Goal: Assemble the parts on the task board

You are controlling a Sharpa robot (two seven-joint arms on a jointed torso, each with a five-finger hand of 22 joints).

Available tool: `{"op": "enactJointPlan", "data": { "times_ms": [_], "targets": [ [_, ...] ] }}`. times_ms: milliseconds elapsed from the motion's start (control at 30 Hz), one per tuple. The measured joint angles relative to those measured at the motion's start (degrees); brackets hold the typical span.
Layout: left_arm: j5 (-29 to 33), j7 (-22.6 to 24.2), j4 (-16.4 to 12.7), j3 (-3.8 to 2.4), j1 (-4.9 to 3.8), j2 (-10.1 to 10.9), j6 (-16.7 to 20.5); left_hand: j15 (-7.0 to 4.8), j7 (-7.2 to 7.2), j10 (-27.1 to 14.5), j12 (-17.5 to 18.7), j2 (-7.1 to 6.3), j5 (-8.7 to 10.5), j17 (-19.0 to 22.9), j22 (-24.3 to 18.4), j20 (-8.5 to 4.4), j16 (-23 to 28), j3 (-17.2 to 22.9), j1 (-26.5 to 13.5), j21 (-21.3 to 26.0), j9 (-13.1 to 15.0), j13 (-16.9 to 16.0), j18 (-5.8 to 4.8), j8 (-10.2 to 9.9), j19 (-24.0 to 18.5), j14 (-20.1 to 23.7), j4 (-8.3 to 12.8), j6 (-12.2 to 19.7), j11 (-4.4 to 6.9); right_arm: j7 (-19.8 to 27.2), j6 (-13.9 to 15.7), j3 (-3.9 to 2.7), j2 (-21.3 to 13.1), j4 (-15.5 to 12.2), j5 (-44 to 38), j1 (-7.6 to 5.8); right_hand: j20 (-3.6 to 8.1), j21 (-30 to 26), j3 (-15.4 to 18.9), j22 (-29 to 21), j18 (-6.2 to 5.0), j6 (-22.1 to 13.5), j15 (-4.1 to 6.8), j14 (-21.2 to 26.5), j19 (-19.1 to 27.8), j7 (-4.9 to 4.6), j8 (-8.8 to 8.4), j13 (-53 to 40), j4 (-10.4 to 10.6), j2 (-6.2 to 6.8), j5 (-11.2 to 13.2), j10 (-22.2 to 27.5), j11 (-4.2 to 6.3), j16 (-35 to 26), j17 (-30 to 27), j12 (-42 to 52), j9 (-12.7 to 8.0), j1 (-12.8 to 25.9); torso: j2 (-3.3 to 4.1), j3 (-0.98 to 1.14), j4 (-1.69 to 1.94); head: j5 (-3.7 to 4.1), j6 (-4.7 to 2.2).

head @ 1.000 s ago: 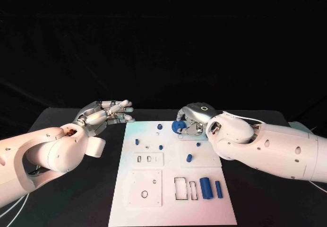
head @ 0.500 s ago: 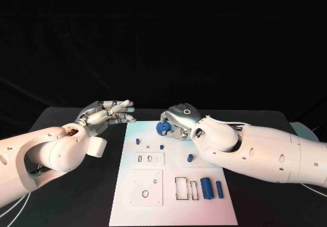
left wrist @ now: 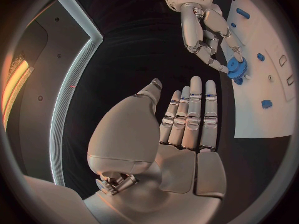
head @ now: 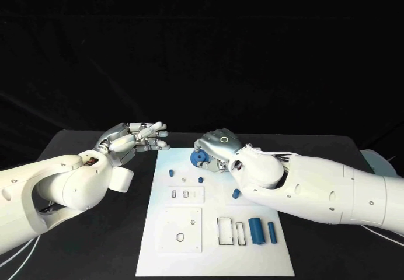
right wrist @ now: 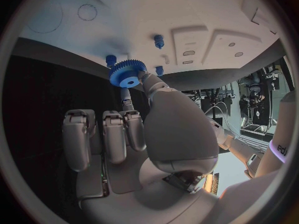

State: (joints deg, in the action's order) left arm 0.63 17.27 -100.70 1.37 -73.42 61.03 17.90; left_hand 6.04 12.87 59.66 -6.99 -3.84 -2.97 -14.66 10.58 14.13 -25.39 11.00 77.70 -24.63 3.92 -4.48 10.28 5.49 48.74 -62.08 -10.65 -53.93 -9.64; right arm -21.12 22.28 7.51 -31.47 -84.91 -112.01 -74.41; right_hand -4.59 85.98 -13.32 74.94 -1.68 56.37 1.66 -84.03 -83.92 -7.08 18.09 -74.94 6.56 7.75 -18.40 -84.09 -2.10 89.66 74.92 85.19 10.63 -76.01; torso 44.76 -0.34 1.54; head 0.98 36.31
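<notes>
My right hand (head: 219, 146) pinches a blue gear (head: 198, 157) between thumb and finger over the far left part of the white task board (head: 215, 245). The right wrist view has the gear (right wrist: 127, 73) at the fingertips of that hand (right wrist: 162, 129), just above the board (right wrist: 199, 15) and close to small blue pegs (right wrist: 159, 41). My left hand (head: 135, 140) hovers beside the board's far left corner, fingers stretched out and holding nothing. In the left wrist view its palm (left wrist: 181, 134) faces the gear (left wrist: 235, 67) and the right hand (left wrist: 202, 30).
Small blue pegs (head: 171, 172) (head: 199, 179) (head: 236, 193) stand in the board's middle. Two blue cylinders (head: 254, 231) (head: 271, 233) lie at its near right beside rectangular slots (head: 223, 231). A square plate with holes (head: 181, 230) sits at the near left. Black table surrounds the board.
My right hand has carried the blue gear leftward across the far end of the board. The left hand has stayed almost still.
</notes>
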Motion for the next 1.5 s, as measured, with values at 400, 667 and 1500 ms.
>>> {"op": "enactJointPlan", "data": {
  "times_ms": [400, 667, 1500],
  "targets": [
    [0.0, 0.0, -0.1, 0.00, 0.00, 0.0, 0.0, 0.00, 0.00, 0.0, 0.0, 0.00, 0.00, 0.0, 0.0, 0.00, 0.0, 0.0, 0.0, 0.0, 0.0, 0.0, 0.00, 0.0, 0.0, 0.0, 0.0, 0.0, 0.00, 0.1, -0.1, 0.04, 1.8, 2.5, -0.3, 1.76, 0.00, 0.5, -0.9, 0.0, 0.00, 2.0, 0.00, 0.0, 0.0, 0.94, -0.04, 0.0, 0.6, 0.64, 0.2, 0.0, 0.00, 0.0, 0.0, 0.0, 0.1, 0.7, -0.01, 0.06, 0.05, -0.23, 0.27],
    [0.0, 0.0, -0.2, 0.00, 0.00, 0.1, 0.0, 0.00, 0.00, 0.0, 0.2, 0.00, 0.00, -0.1, 0.0, 0.00, -0.3, 0.0, 0.0, -0.2, 0.0, 0.0, 0.00, 0.0, 0.0, 0.0, 0.0, 0.0, 0.00, 0.2, -0.1, 0.05, 2.3, 3.1, -0.3, 2.00, 0.00, 0.5, -0.9, 0.0, -0.01, 2.0, 0.00, 0.0, 0.0, 0.94, -0.04, 0.0, 0.6, 0.64, 0.2, 0.0, 0.00, 0.0, 0.0, 0.0, 0.1, 0.7, -0.01, 0.05, 0.04, -0.40, 0.34],
    [0.0, 0.0, 0.1, 0.00, 0.00, 0.1, 0.0, 0.00, 0.00, 0.0, 0.2, 0.00, 0.00, -0.1, 0.0, 0.11, -0.3, 0.0, 0.0, -0.2, 0.0, 0.0, -0.01, -0.1, -0.1, 0.0, 0.0, 0.0, 0.00, 1.0, 5.5, -0.76, -4.3, -1.7, 2.9, 1.70, -0.01, -0.2, -1.3, 0.0, -0.01, 0.8, 0.00, 0.0, 0.0, 0.25, -2.05, 0.0, 0.7, 1.87, 0.4, 0.0, 0.00, 0.0, 0.0, 0.0, -0.3, 1.9, -0.15, 0.10, -0.09, -0.17, -0.66]
  ]
}}
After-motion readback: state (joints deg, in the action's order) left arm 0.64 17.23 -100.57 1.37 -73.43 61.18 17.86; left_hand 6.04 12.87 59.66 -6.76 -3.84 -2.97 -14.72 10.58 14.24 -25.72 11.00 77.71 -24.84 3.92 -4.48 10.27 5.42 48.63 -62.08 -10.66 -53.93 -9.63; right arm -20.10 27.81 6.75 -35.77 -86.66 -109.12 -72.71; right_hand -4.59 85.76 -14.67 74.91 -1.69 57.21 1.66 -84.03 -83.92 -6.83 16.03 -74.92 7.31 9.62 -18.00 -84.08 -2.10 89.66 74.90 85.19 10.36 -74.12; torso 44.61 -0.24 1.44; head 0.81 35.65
